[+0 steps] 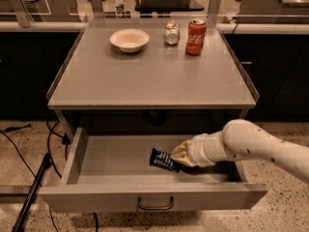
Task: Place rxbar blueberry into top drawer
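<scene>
Navy-blue crinkly-wrapped rxbar blueberry (163, 160) sits low inside the open grey metal top drawer (96, 197), right of centre. The gripper (179, 154) is in the drawer, jaws opening at the bar's right end. Risk: wrapper clinging on release, dragging the bar out.

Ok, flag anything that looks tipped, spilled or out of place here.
Nothing stands out. The bowl, small jar and red can stand upright on the table, nothing spilled. The top drawer is pulled open, and the rxbar blueberry is inside it, angled, at the gripper.
</scene>
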Robot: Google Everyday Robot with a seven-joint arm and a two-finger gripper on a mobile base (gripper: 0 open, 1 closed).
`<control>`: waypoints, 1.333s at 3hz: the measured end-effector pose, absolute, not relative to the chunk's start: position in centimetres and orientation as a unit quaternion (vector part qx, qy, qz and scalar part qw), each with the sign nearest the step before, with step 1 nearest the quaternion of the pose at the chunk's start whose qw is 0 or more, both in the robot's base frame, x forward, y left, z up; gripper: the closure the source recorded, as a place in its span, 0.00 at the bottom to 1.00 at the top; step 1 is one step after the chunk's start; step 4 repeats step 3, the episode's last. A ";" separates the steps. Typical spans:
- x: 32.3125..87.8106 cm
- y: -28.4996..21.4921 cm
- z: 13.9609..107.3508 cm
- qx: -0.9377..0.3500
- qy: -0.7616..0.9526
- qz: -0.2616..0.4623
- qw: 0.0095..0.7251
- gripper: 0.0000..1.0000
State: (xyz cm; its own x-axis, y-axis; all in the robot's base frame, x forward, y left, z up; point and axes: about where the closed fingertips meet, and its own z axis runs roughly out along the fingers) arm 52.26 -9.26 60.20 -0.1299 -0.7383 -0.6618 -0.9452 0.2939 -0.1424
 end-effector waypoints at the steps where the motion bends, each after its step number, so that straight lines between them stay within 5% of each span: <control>1: 52.3 -9.3 60.2 -0.573 0.735 0.158 0.327 0.06; 4: 52.3 -9.3 60.2 -0.573 0.735 0.158 0.327 0.00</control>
